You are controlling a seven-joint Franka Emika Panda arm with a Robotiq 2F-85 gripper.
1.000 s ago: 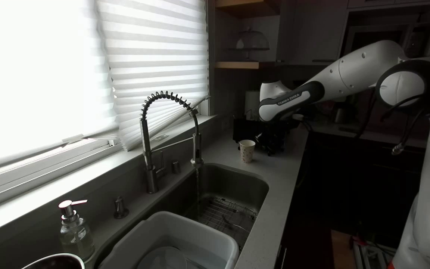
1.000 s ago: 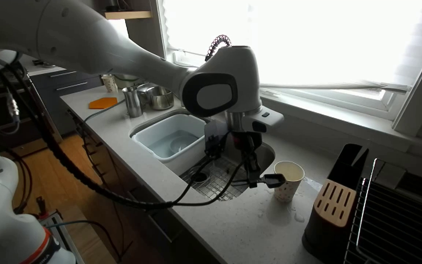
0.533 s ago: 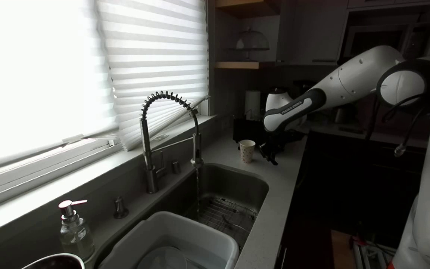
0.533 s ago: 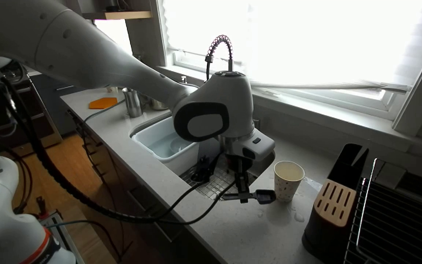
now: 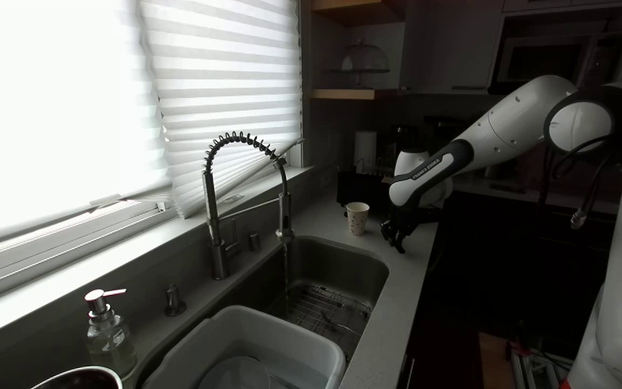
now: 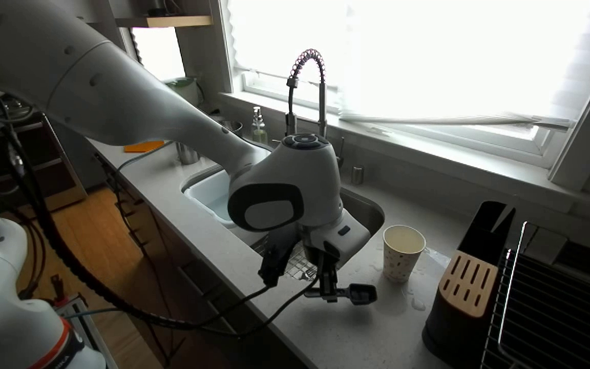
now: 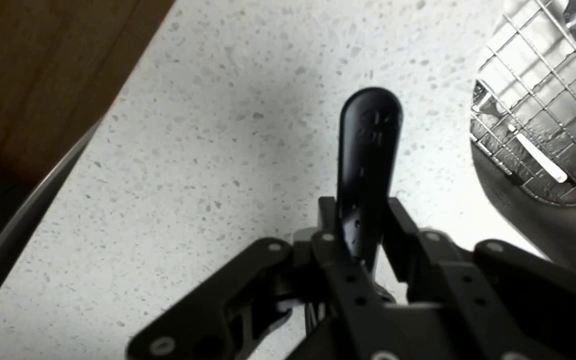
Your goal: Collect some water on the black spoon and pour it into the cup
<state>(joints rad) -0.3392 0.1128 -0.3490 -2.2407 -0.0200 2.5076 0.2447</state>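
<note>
When judged by gloss and slimness, seems light and stiff, probably plastic; to be handled, as a black spoon, with modest squeeze but steady hold; find it in the gripper, with 2 fingers closed on the handle edge to edge and the flat face shown in the wrist view; see it stretched over the counter, near the cup but apart from it, with the bowl reaching out on the side toward the cup; impossible to make out whether filled or dry; could twist or slide if wet, being smooth and caught along so short a stretch; best held as now, between the bowl and the rounded end, leaving the bowl free to dip and tip; would likely droop under water if taken nearer the end; turn slowly when pouring, keeping the bowl level until above the cup. Treat the cup as frail: upright on the counter, speckled, looking like thin paper, so likely to dent or topple at a nudge; better not grasped, only poured into from above; for water, look to the thin stream under the faucet, falling into the sink, and brace for a slight push from the flow.
</note>
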